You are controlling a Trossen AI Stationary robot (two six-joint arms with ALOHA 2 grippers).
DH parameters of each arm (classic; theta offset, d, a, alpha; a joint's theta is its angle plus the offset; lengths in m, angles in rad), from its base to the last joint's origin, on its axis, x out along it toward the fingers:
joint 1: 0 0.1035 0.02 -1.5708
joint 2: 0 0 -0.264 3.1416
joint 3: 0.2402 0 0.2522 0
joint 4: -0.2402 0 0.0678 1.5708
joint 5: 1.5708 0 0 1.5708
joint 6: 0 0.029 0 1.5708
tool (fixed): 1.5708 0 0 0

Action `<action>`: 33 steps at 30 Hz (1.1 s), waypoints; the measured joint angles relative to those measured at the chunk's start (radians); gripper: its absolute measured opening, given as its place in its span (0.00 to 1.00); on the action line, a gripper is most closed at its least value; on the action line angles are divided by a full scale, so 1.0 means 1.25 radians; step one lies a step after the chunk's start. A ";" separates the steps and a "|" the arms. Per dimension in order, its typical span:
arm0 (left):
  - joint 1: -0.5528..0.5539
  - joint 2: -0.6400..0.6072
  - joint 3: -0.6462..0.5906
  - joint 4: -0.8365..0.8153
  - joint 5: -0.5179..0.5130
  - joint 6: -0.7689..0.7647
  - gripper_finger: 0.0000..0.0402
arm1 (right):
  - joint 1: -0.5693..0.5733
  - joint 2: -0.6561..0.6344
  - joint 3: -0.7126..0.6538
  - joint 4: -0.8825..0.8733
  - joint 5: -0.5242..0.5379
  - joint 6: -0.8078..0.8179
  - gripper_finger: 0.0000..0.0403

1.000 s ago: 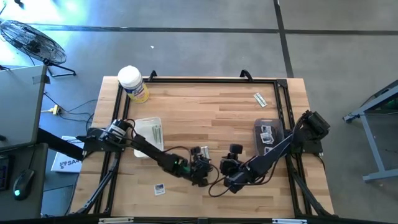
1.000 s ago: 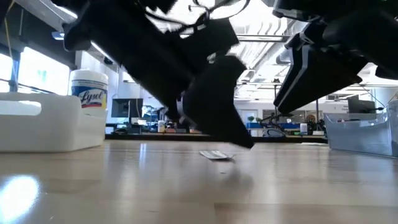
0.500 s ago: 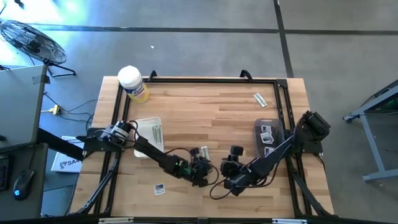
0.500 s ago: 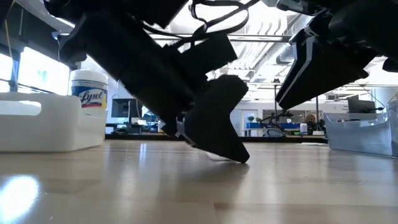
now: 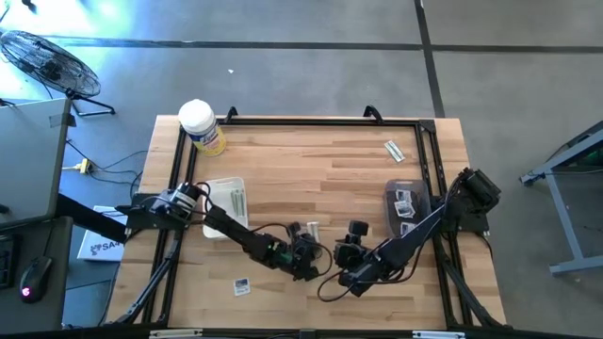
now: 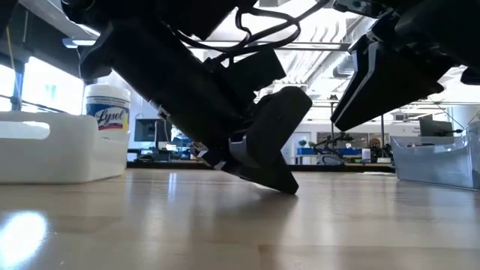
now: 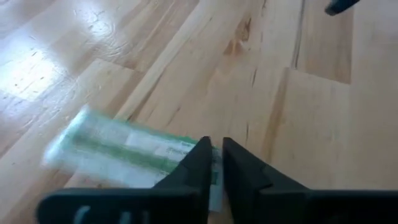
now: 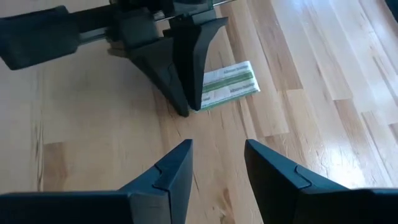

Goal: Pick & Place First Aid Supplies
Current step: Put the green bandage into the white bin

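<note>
High view shows the left claw (image 5: 306, 235) nearly closed around a green-striped strip (image 8: 229, 84) at six o'clock on the surface (image 5: 320, 160), not yet lifted. Packets already lie in the white tray (image 5: 226, 200) at nine and the clear bin (image 5: 407, 202) at three; a strip (image 5: 394, 149) at two and a square packet (image 5: 242, 286) at seven are left, with the right claw (image 5: 350, 247) open beside.

I'm looking at the wood table (image 5: 330, 169), made of long pale planks w/ a black rail round the edge. A yellow can w/ a white lid (image 5: 200, 127) is standing at the far left corner. A white tray (image 5: 224, 207) is sitting near the left side. A clear bin (image 5: 407, 205) is sitting near the right side. One green-striped strip (image 5: 312, 229) is lying in the middle. One more strip (image 5: 394, 149) is lying far back on the right. A small white square packet (image 5: 242, 286) is lying near the front.
</note>
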 joint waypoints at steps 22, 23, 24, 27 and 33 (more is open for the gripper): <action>0.002 -0.223 -0.071 -0.069 0.040 0.049 0.00 | 0.008 0.000 0.000 0.006 -0.012 0.009 0.35; 0.002 -0.245 -0.086 -0.067 0.043 0.053 0.00 | 0.010 0.000 0.000 0.006 -0.012 0.009 0.35; 0.002 -0.274 -0.107 -0.065 0.046 0.061 0.00 | 0.012 0.000 0.000 0.006 -0.011 0.009 0.35; 0.002 -0.368 -0.163 -0.097 0.041 0.086 0.00 | 0.020 0.000 0.000 0.007 -0.002 0.017 0.35; -0.003 -0.576 -0.193 -0.398 0.016 0.126 0.00 | 0.020 0.001 -0.065 0.089 0.003 0.018 0.35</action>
